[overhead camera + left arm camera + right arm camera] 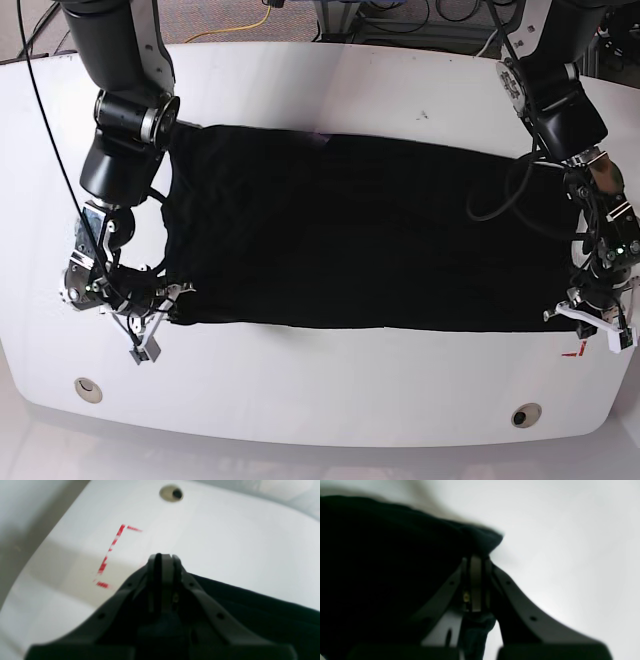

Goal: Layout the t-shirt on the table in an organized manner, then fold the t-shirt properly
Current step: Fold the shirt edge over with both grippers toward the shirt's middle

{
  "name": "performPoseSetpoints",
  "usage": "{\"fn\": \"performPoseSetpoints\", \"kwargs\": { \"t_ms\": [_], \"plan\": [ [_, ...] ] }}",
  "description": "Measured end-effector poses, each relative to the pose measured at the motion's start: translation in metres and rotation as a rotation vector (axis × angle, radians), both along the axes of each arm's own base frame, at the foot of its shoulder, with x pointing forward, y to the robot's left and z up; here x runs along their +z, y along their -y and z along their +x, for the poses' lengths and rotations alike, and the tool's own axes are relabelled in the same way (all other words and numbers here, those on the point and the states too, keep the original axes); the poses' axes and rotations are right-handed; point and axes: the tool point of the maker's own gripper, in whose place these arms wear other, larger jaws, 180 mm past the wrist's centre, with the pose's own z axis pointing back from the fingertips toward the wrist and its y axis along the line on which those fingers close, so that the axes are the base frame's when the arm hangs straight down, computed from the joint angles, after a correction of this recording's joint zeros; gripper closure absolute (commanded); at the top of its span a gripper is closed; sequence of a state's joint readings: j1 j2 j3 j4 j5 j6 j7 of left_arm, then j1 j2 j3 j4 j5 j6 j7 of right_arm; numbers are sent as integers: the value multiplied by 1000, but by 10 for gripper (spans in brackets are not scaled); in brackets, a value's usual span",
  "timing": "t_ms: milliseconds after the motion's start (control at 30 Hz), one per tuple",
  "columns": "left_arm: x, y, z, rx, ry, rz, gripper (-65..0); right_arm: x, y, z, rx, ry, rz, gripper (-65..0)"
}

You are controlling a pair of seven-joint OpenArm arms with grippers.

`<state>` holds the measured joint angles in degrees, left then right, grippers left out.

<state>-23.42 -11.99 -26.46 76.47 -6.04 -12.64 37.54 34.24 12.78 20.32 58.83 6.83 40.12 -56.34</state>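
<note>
Cloth fills the middle of the large glossy white table (330, 90): the plain black short-sleeved t-shirt (370, 235) lies spread flat as a wide band between the two arms. The left tool (163, 556) sits at the shirt's near corner, its jaws pressed together on the hem; from its own camera the black fabric runs off to its right, while the red outline mark (110, 552) lies on bare table just to its left and a small round hole (171, 493) sits well ahead of it. The right tool (476, 560) is likewise pressed together, pinching the opposite near corner, with a small fold of cloth bunched just beyond its tips and the dark body of the shirt stretching away to its left. Bare white table lies to its right. Another round hole (88, 389) shows near the front edge, close to this tool.
</note>
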Motion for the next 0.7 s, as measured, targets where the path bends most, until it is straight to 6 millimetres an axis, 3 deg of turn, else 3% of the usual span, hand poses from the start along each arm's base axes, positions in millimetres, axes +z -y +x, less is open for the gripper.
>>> {"fn": "performPoseSetpoints", "kwargs": {
  "t_ms": [300,700],
  "plan": [
    [-9,2,-5,-2,-51,-12,0,-5,5,-24,14,-29,-67,0],
    [-45,-4,-33,-2,-146,-3,0,-10,15,-64,26,-80,-176,0]
  ]
}}
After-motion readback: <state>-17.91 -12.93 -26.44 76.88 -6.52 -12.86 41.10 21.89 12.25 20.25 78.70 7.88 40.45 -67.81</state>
